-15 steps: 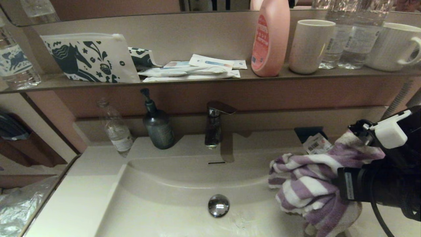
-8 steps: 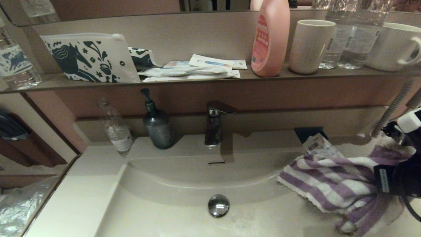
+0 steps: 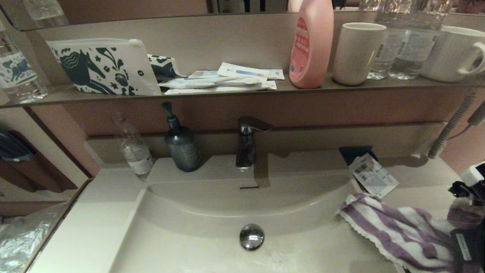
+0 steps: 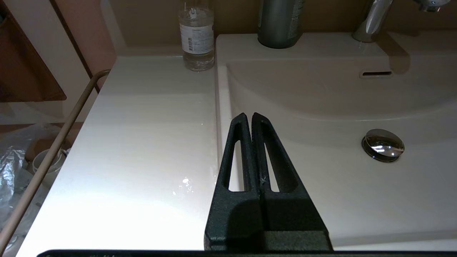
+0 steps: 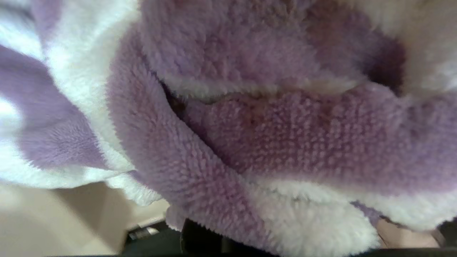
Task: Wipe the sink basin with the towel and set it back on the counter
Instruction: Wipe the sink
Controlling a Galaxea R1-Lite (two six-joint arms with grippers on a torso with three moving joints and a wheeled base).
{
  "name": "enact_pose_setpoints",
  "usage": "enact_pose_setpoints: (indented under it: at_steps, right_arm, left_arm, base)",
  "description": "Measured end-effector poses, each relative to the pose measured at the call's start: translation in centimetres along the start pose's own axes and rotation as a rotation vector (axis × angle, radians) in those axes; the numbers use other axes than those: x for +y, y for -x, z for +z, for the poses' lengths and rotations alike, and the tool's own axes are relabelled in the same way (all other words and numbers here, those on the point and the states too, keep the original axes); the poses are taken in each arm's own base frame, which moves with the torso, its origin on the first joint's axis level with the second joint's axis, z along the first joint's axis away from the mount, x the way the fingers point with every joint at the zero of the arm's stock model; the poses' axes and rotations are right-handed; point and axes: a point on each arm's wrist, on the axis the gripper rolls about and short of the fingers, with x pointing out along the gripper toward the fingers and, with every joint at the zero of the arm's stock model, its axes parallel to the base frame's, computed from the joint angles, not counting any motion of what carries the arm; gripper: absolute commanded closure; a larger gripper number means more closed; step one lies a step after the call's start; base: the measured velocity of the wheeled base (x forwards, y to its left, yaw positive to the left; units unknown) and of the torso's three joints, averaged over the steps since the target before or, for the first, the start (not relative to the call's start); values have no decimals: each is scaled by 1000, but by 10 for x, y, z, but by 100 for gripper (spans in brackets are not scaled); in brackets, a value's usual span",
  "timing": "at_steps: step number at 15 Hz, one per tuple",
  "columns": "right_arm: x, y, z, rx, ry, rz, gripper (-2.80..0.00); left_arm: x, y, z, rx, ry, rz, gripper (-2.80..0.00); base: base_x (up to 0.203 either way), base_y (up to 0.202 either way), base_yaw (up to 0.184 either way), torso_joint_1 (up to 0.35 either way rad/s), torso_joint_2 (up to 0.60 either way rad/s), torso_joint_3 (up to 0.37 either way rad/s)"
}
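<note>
Towel (image 3: 398, 231) draped on counter (image 3: 416, 178), bunched at right tool (image 3: 468, 212)

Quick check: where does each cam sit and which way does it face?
Head: on the robot's head, looking forward and down at the sink basin, shelf and towel; the right arm shows at the right edge.
Left wrist: behind the left tool, shut, looking across the counter into the basin.
Right wrist: pressed against the towel; cloth fills the view.
Shared: the drain plug shows in head and left wrist views.
</note>
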Motion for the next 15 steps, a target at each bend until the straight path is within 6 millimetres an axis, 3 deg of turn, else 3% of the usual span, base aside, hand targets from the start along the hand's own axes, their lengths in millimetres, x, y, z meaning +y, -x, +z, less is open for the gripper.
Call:
enact_pose_setpoints:
  at_steps: [6,11,15]
  right_arm:
    - [8,-44,-27,94,32,-25,0]
    - [12,-66,-19,105,26,165,0]
    - [11,-76,1,18,-17,324,0]
  left_arm:
    - [0,0,0,0,0,0,0]
    - [0,0,0,0,0,0,0]
    - [0,0,0,0,0,0,0]
  base:
    - [0,0,0,0,0,0]
    - [0,0,0,0,0,0]
    - [0,0,0,0,0,0]
